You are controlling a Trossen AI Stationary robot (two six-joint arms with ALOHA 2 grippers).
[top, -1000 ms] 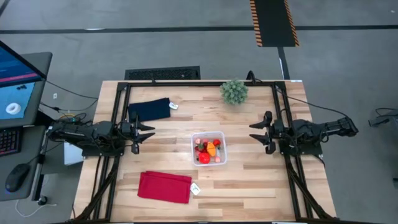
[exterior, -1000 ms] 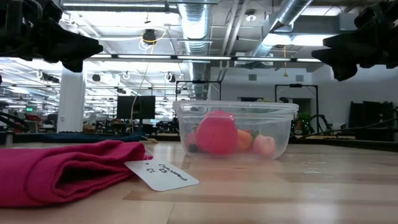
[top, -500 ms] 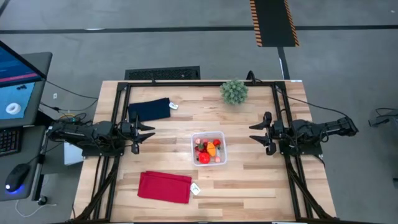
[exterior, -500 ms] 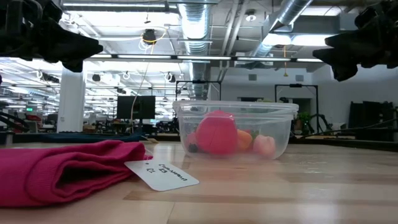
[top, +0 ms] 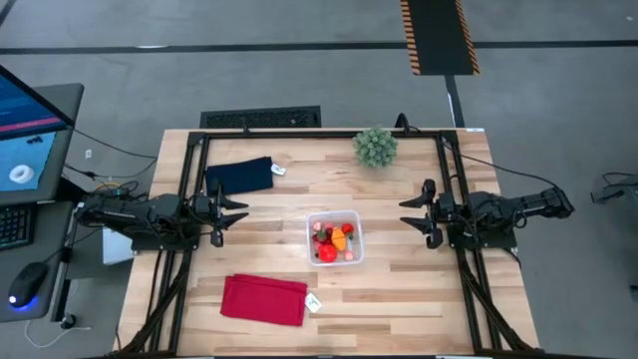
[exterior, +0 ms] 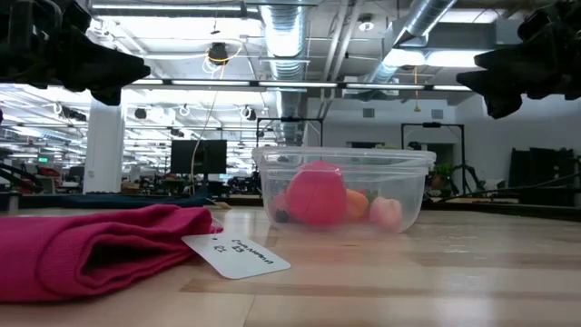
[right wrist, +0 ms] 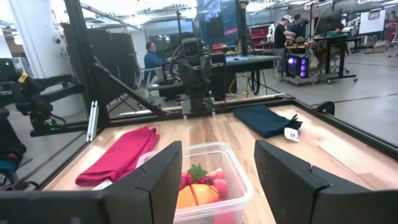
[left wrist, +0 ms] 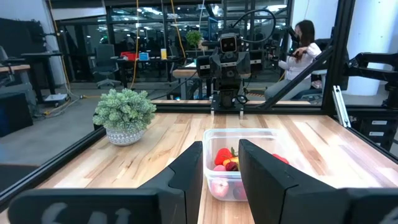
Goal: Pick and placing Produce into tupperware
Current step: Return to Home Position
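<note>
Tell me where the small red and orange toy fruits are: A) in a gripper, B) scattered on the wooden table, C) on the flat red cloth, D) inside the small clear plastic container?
D: the high view shows the toy fruits lying inside the clear plastic container, and the left gripper and right gripper hover open and empty.

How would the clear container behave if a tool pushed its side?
The clear container probably slides rather than tips: it sits low and wide on the wooden table. Its thin-looking walls may flex. The toy fruit inside could shift.
</note>
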